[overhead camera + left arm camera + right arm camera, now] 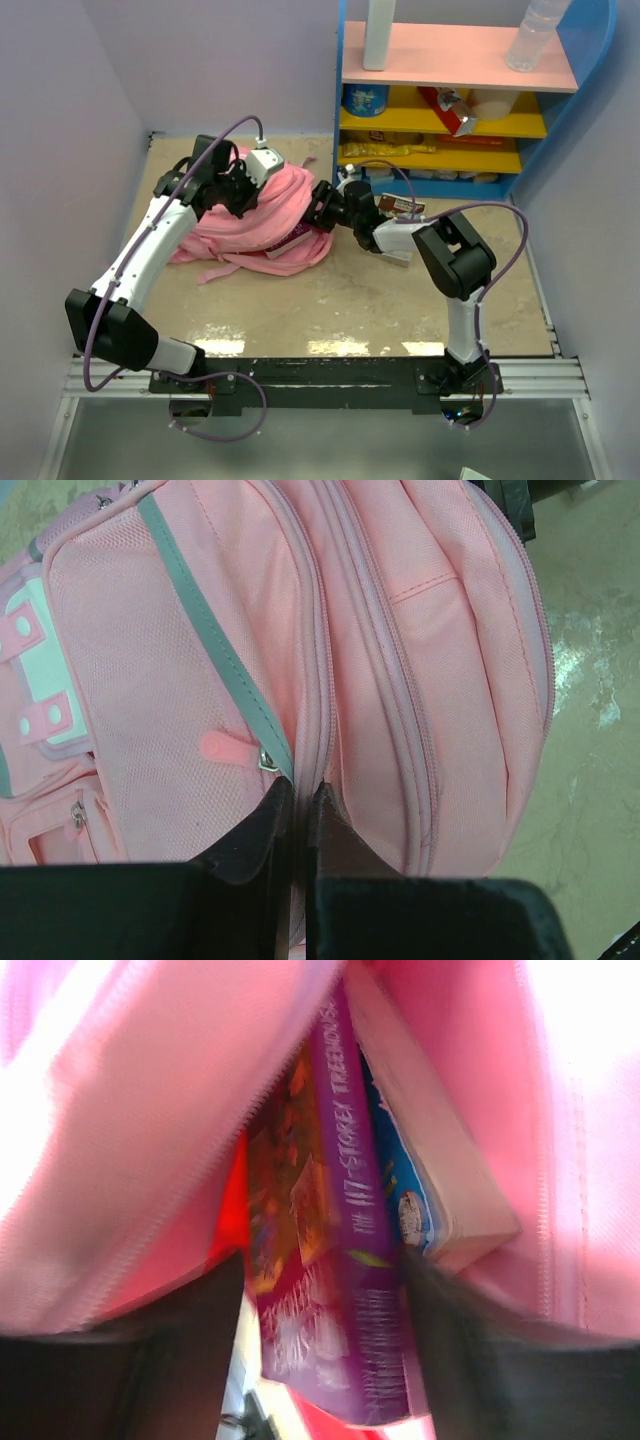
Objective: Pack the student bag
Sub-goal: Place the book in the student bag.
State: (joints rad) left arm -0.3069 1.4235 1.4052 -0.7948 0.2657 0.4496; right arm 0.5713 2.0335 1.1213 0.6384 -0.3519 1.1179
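Books crowd the mouth of the student bag (262,222), which lies slumped on the far left of the bench (380,300), just left of the shelf unit (460,55). Your left end effector (297,805) is closed on a thin fold of the bag's pink fabric beside a zip seam, holding the top up. Your right end effector (322,1275) sits at the opening on the bag's right side, its fingers flanking a purple book (340,1210). The wrist view is too blurred to tell whether they press the book or stand just clear of it.

The risk lies in that half-seated book. Its near end juts out of the opening, so a withdrawal now could let it slide back onto the bench. A harder push could catch its corner on the zip edge, or shove the soft bag leftward, since only the pinched fold anchors it. If that fold slips, expect the opening to sag shut over the books.

Much stays out of sight. A second book (430,1180), blue-covered with pale pages, lies against the purple one, and something red (230,1215) to its left cannot be identified. The bag's depth is hidden, as is how much fabric your left fingers hold. From above, the right fingertips are lost against the bag.
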